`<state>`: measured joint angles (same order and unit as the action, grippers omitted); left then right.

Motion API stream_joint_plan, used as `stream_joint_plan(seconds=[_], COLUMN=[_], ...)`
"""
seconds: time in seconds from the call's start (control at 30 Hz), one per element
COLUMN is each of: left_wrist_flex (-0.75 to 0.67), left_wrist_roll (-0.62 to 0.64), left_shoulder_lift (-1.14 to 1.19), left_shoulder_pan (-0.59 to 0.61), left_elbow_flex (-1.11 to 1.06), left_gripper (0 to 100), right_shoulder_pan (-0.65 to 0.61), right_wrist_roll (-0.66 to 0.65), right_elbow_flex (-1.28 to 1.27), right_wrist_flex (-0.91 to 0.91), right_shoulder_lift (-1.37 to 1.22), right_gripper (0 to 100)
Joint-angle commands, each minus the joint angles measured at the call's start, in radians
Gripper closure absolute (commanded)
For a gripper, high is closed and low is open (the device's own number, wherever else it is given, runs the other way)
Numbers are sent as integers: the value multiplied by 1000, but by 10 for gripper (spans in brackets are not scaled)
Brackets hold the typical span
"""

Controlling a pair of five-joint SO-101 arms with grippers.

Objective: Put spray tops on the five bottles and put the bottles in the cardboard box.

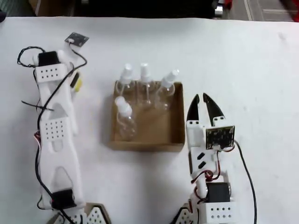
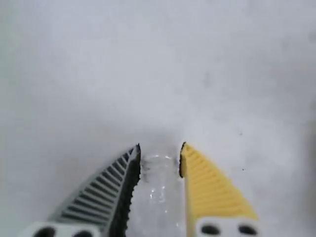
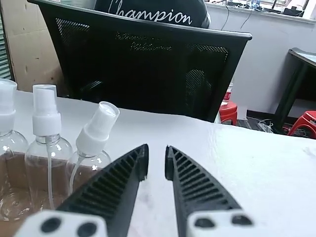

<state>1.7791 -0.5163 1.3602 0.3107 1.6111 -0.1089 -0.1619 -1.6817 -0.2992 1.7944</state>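
The cardboard box lies open at the table's middle. Three clear bottles with white spray tops stand along its far wall, and another capped bottle stands at its front left. The right wrist view shows the back row, the nearest bottle leaning. My left gripper, one finger grey and one yellow, is shut on a clear bottle whose neck is bare. In the high view it sits left of the box. My right gripper is just right of the box, open and holding nothing.
The left arm stretches along the table's left side, with black cables and a small dark board near its far end. A black mesh chair stands beyond the far table edge. Bare white table lies to the right.
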Motion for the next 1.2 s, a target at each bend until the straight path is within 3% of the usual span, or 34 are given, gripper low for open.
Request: stream_joint_plan(seconds=[0.0, 0.27, 0.47, 0.73, 0.83, 1.0, 1.17], left_wrist_flex=[11, 11, 12, 12, 11, -8, -144], left_wrist_roll=[2, 5, 226, 422, 445, 433, 443], left_shoulder_lift=[-128, -351, -667, -1218, -1435, -1779, -2015], left_shoulder_pan=[-25, -31, -36, -62, -136, -387, -559], left_elbow_flex=[55, -196, -270, -405, -516, -713, -911], left_gripper=[952, 978, 977, 977, 977, 977, 978], right_shoulder_pan=[-7, -5, -2, -5, -8, -1, 1], right_wrist_roll=[-2, -2, -2, -2, -2, -2, 5], right_elbow_flex=[-9, -9, -9, -9, -8, -8, 41], right_wrist_flex=[2, 15, 15, 16, 21, 48, 38], right_shoulder_lift=[7, 8, 8, 8, 10, 10, 10], right_gripper=[946, 946, 946, 946, 946, 946, 946])
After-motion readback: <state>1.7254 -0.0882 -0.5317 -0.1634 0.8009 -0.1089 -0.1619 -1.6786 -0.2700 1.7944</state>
